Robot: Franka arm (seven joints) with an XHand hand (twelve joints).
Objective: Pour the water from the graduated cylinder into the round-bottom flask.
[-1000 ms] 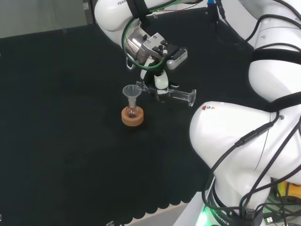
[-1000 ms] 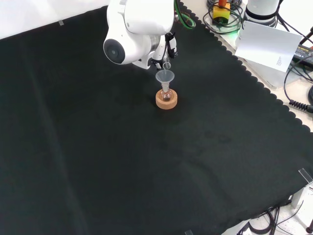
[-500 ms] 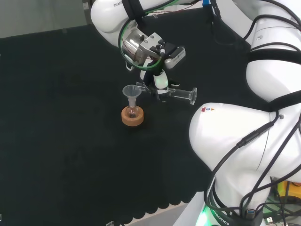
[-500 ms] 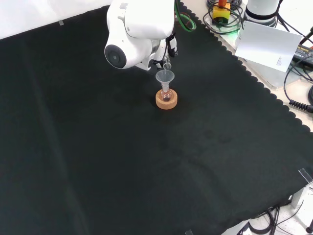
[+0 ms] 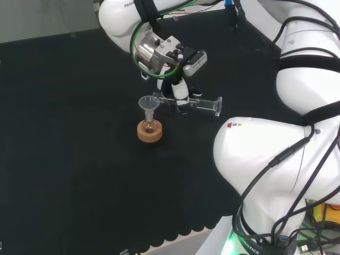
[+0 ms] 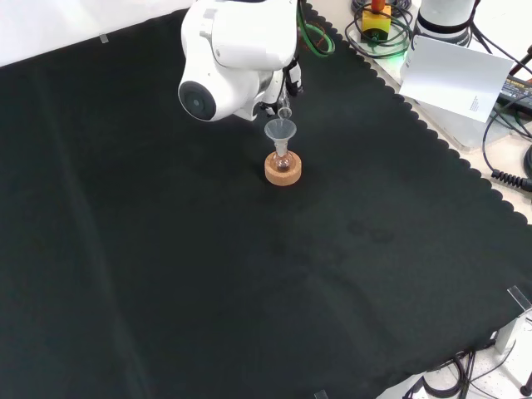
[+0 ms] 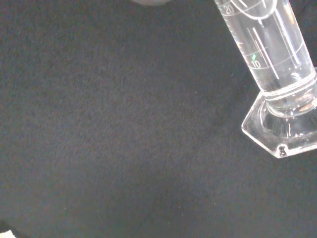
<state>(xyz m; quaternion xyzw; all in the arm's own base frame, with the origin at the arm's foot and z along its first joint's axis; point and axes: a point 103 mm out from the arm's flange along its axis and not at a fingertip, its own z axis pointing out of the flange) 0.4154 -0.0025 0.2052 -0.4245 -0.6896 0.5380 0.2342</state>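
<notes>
In the head view my hand is shut on a clear graduated cylinder that lies about level, its mouth at the rim of a clear funnel. The funnel stands in a small round-bottom flask on a cork ring. The cylinder's foot points right in that view. In the front view the funnel, flask and cork ring stand just below the arm's white link, and the cylinder's mouth shows above the funnel. The wrist view shows the cylinder's marked tube and six-sided foot close up.
The arm's big white links take up the right of the head view. In the front view a white link with a grey cap stands before the hand. Cables and a white sheet lie beyond the cloth's scalloped edge at the upper right.
The hand has tipped the cylinder slightly further, so its foot has risen a little in the head view. The funnel, flask and cork ring have stayed put.
</notes>
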